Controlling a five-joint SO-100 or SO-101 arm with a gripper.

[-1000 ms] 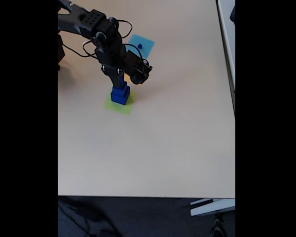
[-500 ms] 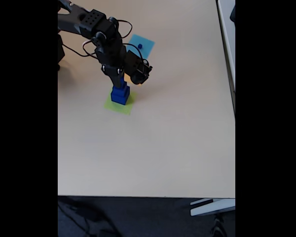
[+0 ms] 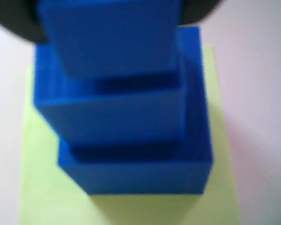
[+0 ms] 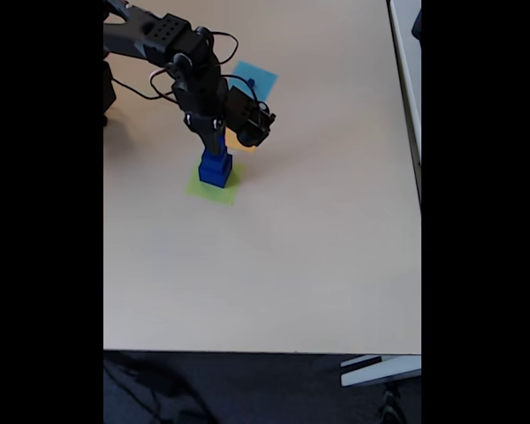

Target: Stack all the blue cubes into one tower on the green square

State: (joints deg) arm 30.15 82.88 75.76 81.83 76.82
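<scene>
Fixed view: the tower [image 4: 215, 168] on the green square [image 4: 214, 188] sits directly under the fingers [image 4: 214, 146], which are shut on the small cube.

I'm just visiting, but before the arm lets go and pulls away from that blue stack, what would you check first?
1. Large cube sits on the green square: ok.
2. Medium cube rests inside the large cube's top: ok.
3. Small cube on the medium one: ok, though blurred.
4. Tower upright: ok.
5. Pincer open or shut: shut on the small cube.
6. Space above the tower to lift away: cannot tell.
</scene>
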